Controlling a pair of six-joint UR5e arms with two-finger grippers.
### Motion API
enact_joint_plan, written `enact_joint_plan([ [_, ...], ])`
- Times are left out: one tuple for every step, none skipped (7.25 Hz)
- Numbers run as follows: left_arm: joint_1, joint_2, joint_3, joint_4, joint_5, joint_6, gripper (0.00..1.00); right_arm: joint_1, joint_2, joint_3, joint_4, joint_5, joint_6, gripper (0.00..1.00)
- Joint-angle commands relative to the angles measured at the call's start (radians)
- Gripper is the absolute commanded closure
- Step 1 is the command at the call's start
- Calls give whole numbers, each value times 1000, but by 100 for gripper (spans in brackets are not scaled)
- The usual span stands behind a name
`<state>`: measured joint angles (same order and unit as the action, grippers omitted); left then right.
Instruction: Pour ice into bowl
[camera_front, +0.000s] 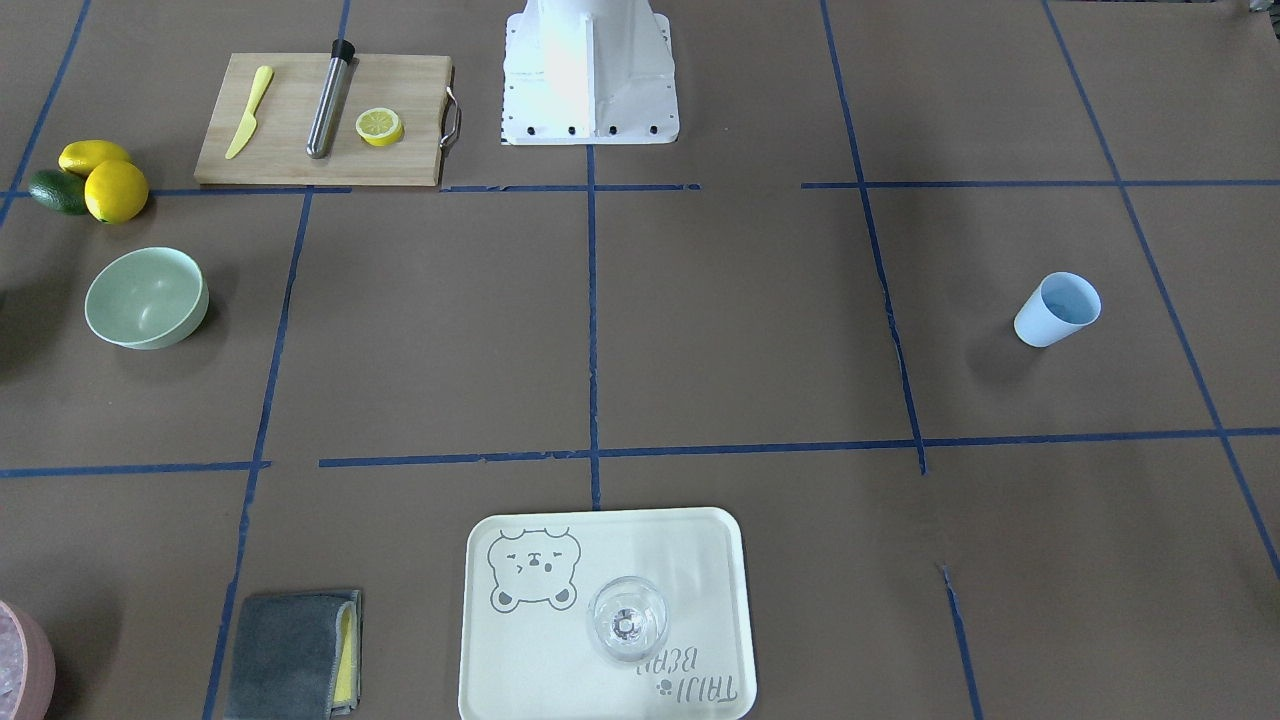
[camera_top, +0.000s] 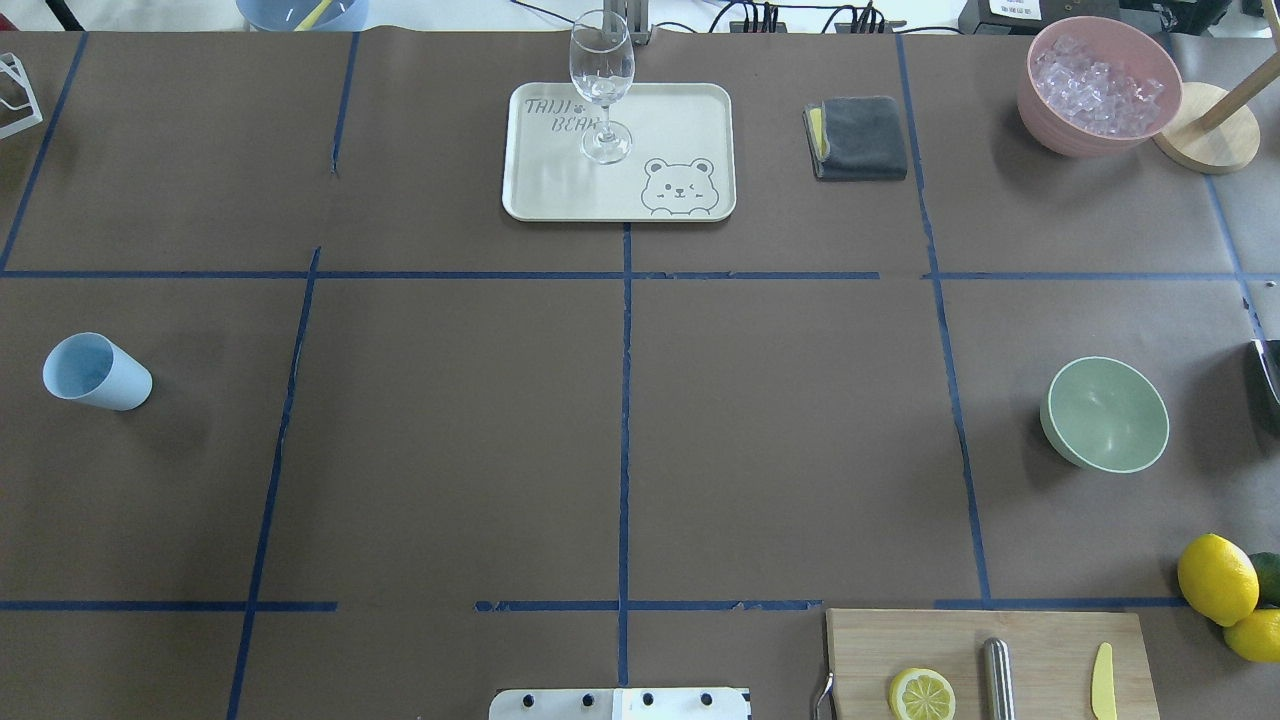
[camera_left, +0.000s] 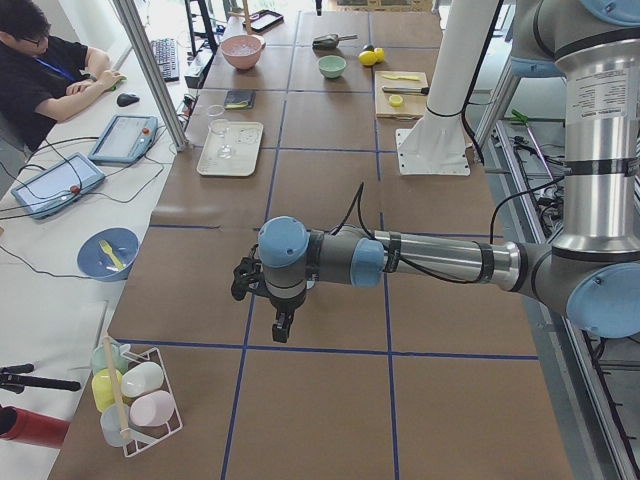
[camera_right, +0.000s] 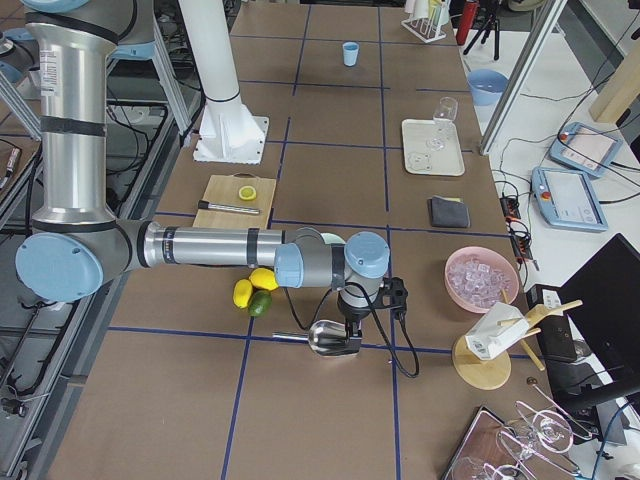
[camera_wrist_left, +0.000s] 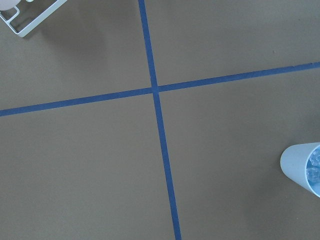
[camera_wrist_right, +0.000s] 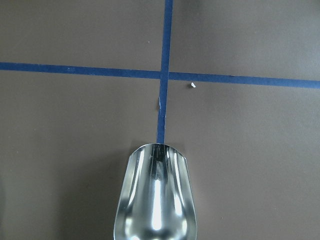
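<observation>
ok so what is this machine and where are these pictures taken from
Two robot arms at a table. Two pictures look down on it, from behind and in front; two look along it from the ends; two come from wrist cameras. On it: a green bowl, a blue cup with ice, a glass on a tray, a pink container. A metal scoop sits at the right pincer; the left pincer hangs over the table. Whether either is shut, I cannot tell.
</observation>
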<state>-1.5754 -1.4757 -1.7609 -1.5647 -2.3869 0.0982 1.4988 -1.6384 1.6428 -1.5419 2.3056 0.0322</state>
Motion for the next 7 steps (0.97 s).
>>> enact_joint_plan([
  [0, -2, 1, 0, 2, 0, 0, 0, 0, 0, 0, 0, 0, 0],
  [0, -2, 0, 0, 0, 0, 0, 0, 2, 0, 0, 0, 0, 0],
  [0, -2, 0, 0, 0, 0, 0, 0, 3, 8, 2, 0, -2, 0],
  [0, -2, 1, 0, 2, 0, 0, 1, 0, 5, 64, -3, -5, 0],
  [0, -2, 3, 0, 0, 0, 0, 0, -33, -7, 179, -3, 0, 0],
  [0, 0, 3, 0, 0, 0, 0, 1, -46, -9, 277, -2, 0, 0],
  [0, 0, 4, -2, 0, 0, 0, 0, -38, -11, 374, -9, 5, 0],
])
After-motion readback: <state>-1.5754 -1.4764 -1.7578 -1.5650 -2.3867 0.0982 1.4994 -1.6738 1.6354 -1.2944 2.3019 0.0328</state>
